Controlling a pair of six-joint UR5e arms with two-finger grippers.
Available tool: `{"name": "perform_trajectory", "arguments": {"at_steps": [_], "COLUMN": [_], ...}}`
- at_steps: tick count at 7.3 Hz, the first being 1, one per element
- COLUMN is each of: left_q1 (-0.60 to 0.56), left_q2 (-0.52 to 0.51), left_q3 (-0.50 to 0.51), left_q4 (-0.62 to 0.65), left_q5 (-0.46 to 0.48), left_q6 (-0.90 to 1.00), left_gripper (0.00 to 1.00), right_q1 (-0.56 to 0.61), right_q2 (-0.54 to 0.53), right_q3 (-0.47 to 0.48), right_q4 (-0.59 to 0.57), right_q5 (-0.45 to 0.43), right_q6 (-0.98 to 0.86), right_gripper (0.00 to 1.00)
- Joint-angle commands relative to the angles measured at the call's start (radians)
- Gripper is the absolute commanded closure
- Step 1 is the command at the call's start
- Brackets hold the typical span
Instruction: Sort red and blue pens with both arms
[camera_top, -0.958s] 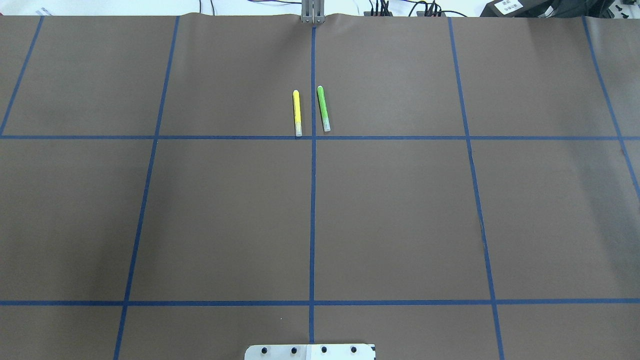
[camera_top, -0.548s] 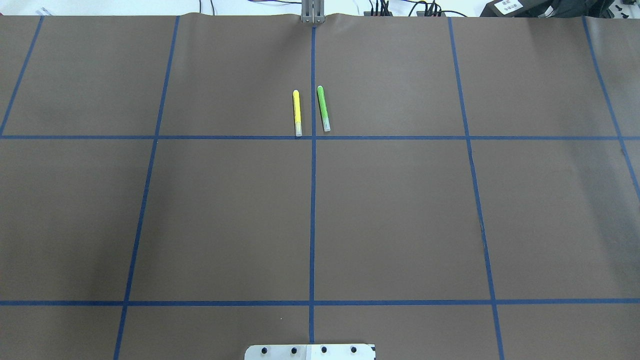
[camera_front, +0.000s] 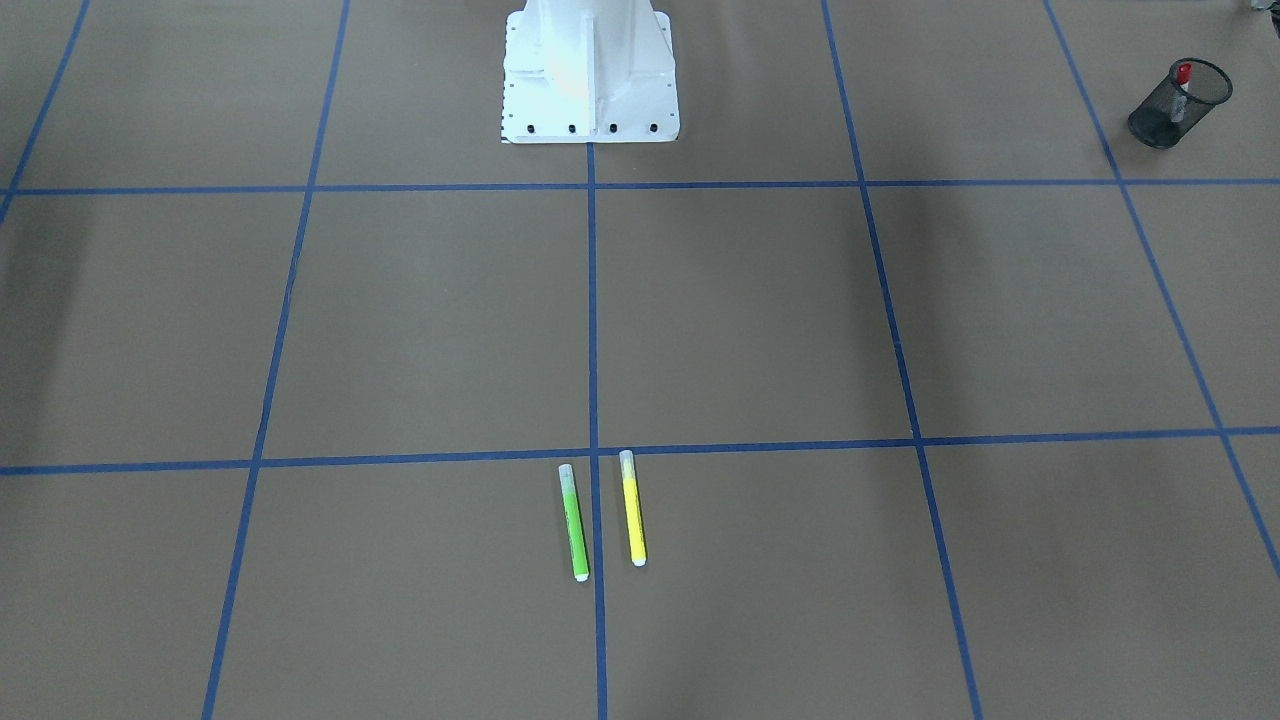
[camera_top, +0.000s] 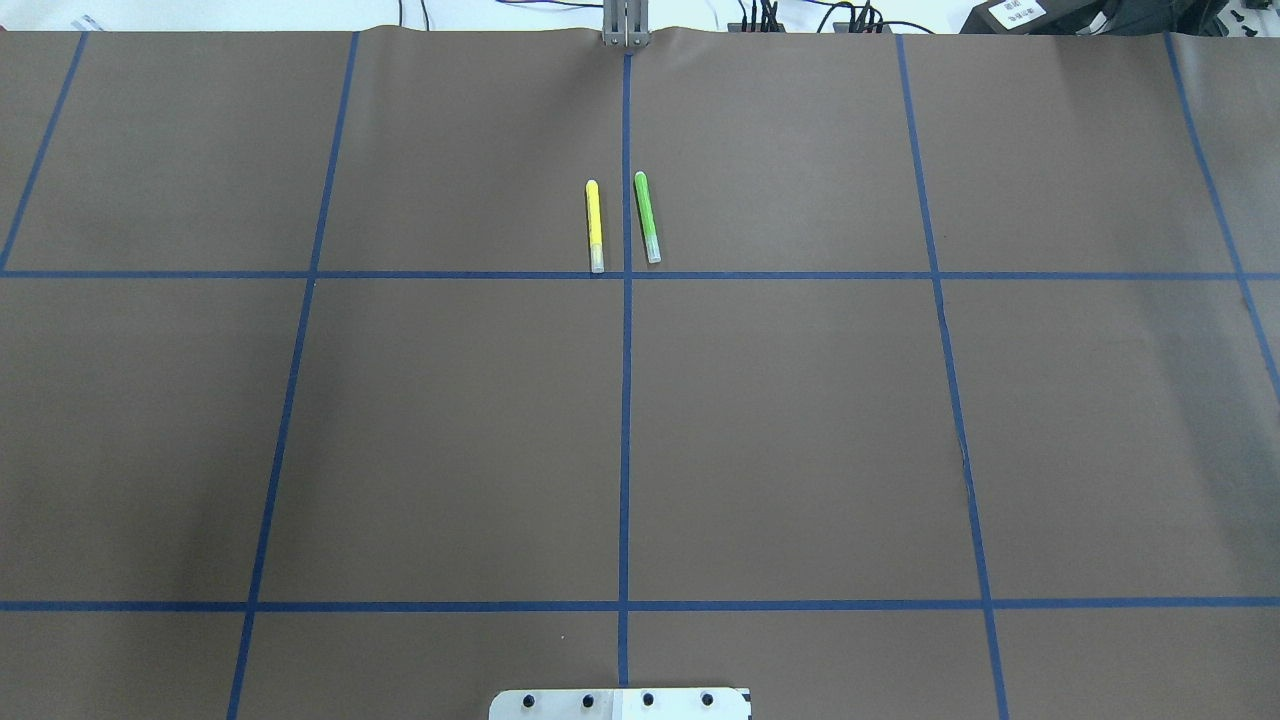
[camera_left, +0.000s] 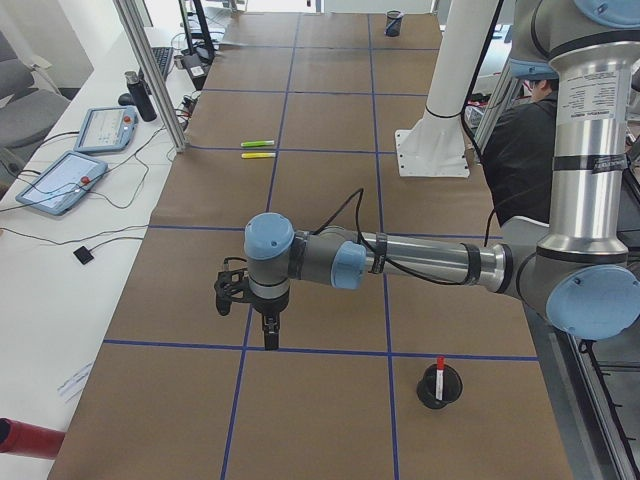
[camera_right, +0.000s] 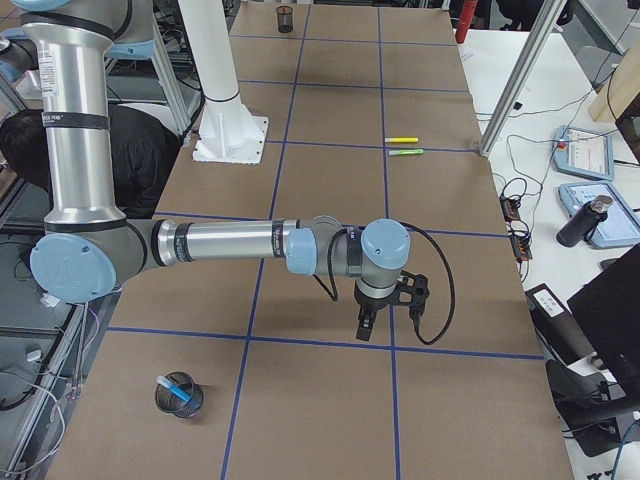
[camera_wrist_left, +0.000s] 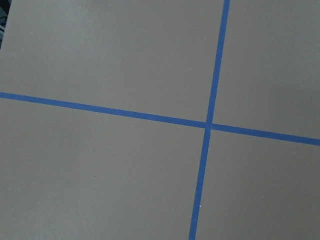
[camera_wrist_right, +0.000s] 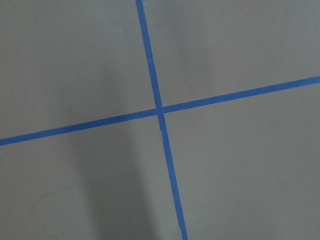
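The red pen (camera_front: 1183, 78) stands in a black mesh cup (camera_front: 1158, 125) at the table's left end; the exterior left view shows the same red pen (camera_left: 439, 368) and cup (camera_left: 440, 398). The blue pen (camera_right: 182, 392) lies in another mesh cup (camera_right: 168, 403) at the right end. My left gripper (camera_left: 270, 338) hangs well above a tape crossing, away from its cup. My right gripper (camera_right: 365, 325) hangs the same way at the other end. Both show only in side views, and both are open. Both wrist views show only brown table and blue tape.
A yellow marker (camera_top: 594, 226) and a green marker (camera_top: 647, 217) lie side by side at the far middle of the table. The white robot base (camera_front: 590, 70) stands at the near middle. A person in dark clothes (camera_left: 520, 150) sits behind the base.
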Motion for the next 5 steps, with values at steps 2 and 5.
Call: {"name": "perform_trajectory", "arguments": {"at_steps": [2,5], "left_q1": [0.001,0.001], "left_q2": [0.007,0.012], "left_q3": [0.0,0.001], "left_q4": [-0.007,-0.017], "left_q5": [-0.004,-0.004], "left_q6": [0.0,0.0], "left_gripper": [0.0,0.0], "right_q1": [0.0,0.0], "right_q2": [-0.001,-0.002], "right_q3": [0.002,0.009], "right_q4": [-0.001,0.0], "right_q5": [0.002,0.003], "right_q6": [0.003,0.006], "right_gripper": [0.0,0.0]}}
